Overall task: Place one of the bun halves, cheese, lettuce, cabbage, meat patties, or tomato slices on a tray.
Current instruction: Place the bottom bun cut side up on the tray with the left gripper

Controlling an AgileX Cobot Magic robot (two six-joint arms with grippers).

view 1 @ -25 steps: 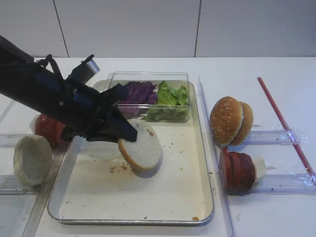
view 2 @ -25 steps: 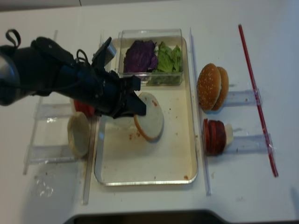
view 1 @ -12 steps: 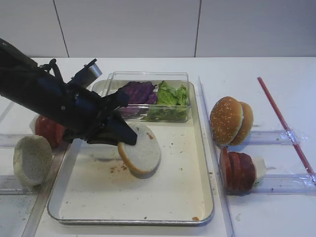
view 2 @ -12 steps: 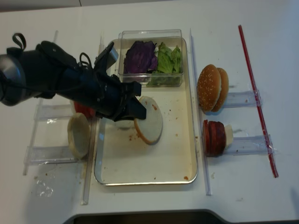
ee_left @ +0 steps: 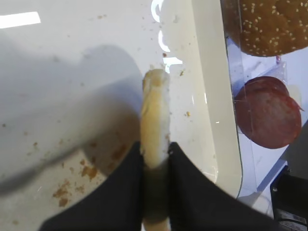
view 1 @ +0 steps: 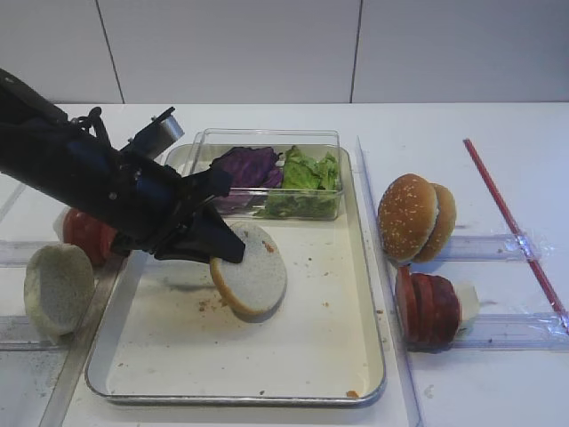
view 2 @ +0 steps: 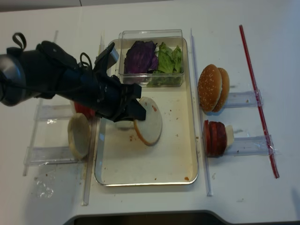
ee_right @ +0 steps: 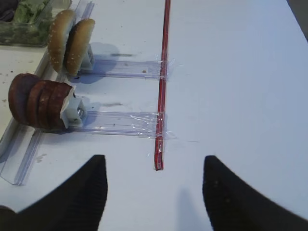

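Here the left pincer (ee_left: 155, 163) pinches the pale bun half (view 1: 252, 272) by its edge, holding it tilted above the cream tray (view 1: 293, 356), in front of the clear box (view 1: 267, 142), while the right pincer (ee_right: 151, 192) hangs spread over the white surface (ee_right: 231, 72).

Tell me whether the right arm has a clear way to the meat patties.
Probably yes. The right gripper is open over bare table, and the meat patties stand upright in their clear holder ahead to its left with nothing between. The left gripper is busy over the tray with a bun half.
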